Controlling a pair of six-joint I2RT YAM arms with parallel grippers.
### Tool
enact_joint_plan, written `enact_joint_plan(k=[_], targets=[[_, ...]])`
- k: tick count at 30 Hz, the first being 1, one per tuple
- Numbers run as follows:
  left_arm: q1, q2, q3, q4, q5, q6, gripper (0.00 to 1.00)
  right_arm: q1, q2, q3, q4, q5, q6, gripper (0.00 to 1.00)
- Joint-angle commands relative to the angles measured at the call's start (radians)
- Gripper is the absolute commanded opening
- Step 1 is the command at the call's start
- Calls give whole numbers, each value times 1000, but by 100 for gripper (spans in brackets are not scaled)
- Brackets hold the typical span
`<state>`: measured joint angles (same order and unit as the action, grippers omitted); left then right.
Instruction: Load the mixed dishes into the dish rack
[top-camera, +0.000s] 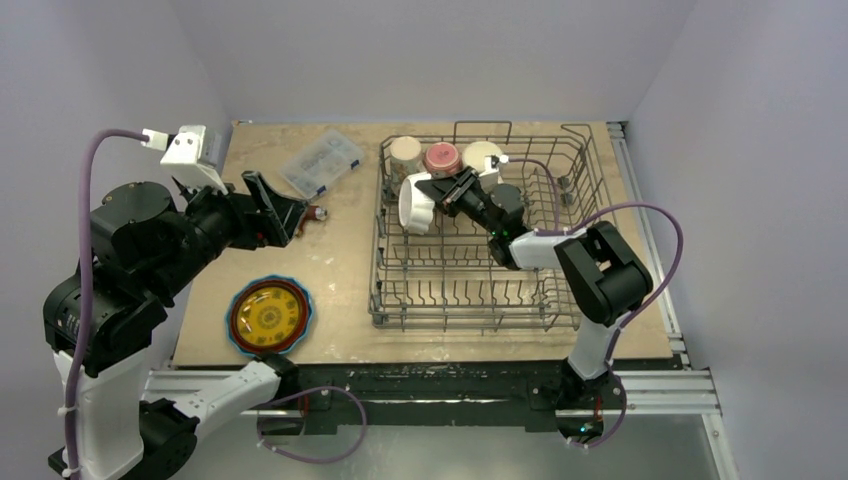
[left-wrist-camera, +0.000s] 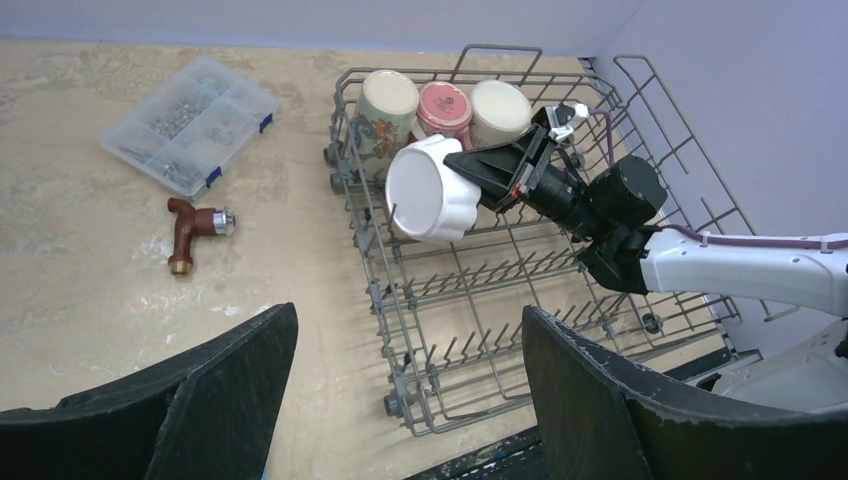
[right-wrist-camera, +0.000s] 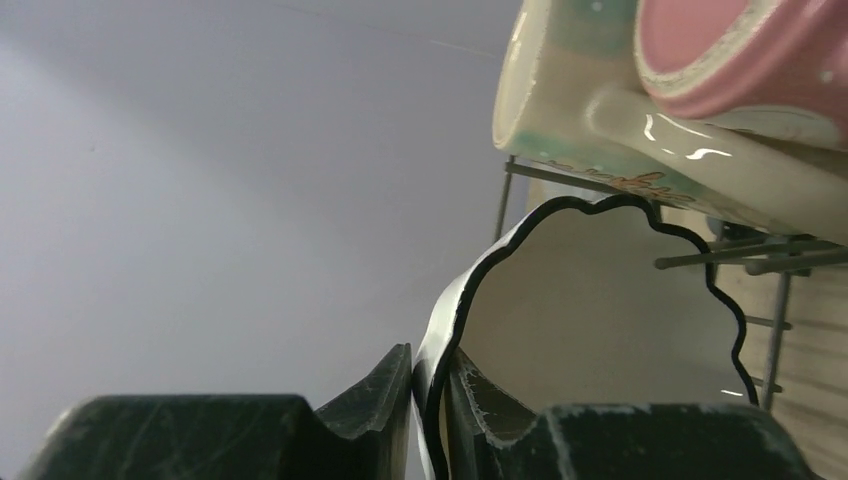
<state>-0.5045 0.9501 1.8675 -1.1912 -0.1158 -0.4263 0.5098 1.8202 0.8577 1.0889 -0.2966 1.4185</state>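
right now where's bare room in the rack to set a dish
Free: near half of the dish rack, bare tines from the bowl to the near rim; table strip between plate and rack. Crowded: far left corner, three mugs with the right pincer holding the bowl beside them.

Pink mug (right-wrist-camera: 745, 50) cut off above

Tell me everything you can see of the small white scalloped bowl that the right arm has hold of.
The small white scalloped bowl looks like glossy glazed ceramic, with a wavy rim edged by a thin dark line and a plain cream inside. It is tipped on its side, its underside towards the left wrist view, at the far left part of the dish rack, just in front of the mugs. The right gripper pinches its rim, one finger inside, one outside. Whether it touches the tines cannot be told.
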Motion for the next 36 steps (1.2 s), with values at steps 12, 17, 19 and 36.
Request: enact_joint_plan(k=[12, 17, 19, 36], targets=[[3, 13, 7, 30, 12, 21, 82, -8, -76, 158, -427, -1, -271, 52], [3, 16, 7, 28, 18, 17, 82, -7, -85, 258, -664, 18, -378, 62], [3, 16, 5, 28, 17, 15, 82, -6, -85, 313, -779, 33, -417, 66], [4, 27, -29, 5, 21, -46, 86, 26, -110, 643, -1491, 152, -770, 93]])
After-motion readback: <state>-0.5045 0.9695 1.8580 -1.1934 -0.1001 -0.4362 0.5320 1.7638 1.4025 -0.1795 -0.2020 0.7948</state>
